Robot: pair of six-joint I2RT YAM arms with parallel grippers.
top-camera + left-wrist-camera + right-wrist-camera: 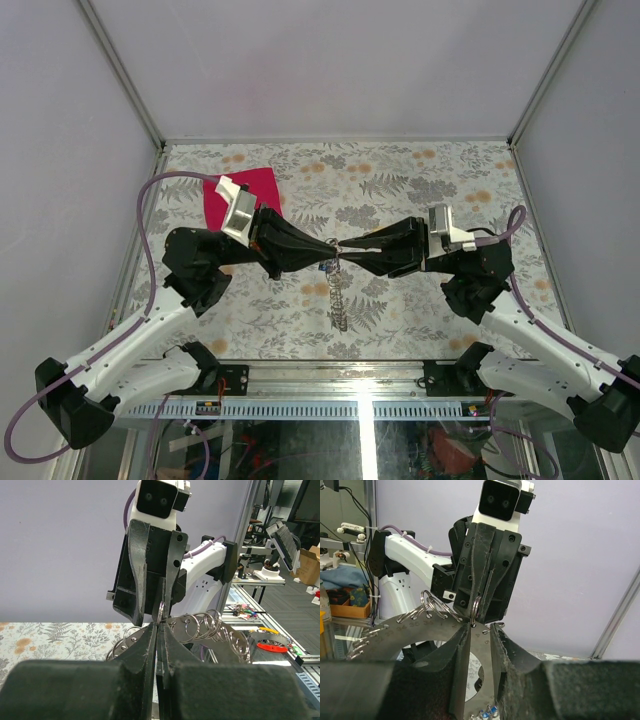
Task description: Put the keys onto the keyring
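I count two pincers, my left (328, 249) and right (347, 248), one keyring (161, 611), one bunch of linked rings (338, 300) beneath that keyring, too tangled to number, and one pink-red cloth (262, 185) left of it on one tabletop (420, 180).

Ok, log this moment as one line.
left gripper: jaws shut on keyring | right gripper: at same ring, grip unclear | both raised over table

No legible txt; stampings on metal disc (405, 630) blurred
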